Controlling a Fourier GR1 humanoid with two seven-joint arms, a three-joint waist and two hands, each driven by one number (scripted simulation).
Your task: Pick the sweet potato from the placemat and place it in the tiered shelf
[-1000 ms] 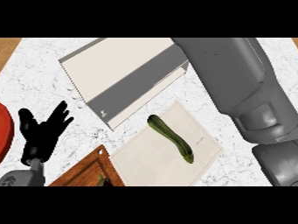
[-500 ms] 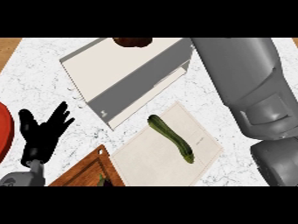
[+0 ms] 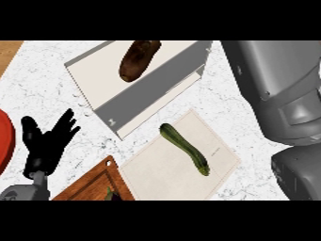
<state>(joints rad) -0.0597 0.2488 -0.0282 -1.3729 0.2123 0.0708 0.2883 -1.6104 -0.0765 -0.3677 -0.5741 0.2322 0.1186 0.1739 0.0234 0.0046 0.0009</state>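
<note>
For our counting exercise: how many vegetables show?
2: brown sweet potato on white tiered shelf; green zucchini on beige placemat. Dark scrap on wooden board may be another.

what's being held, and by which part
Nothing in view: left hand open and empty, sweet potato lying free on the tiered shelf, right hand out of view.

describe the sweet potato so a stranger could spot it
Find the white tiered shelf at the far side of the marble counter. On its top surface lies the sweet potato, stubby and brown. The zucchini nearby is green, slimmer, and on the placemat.
</note>
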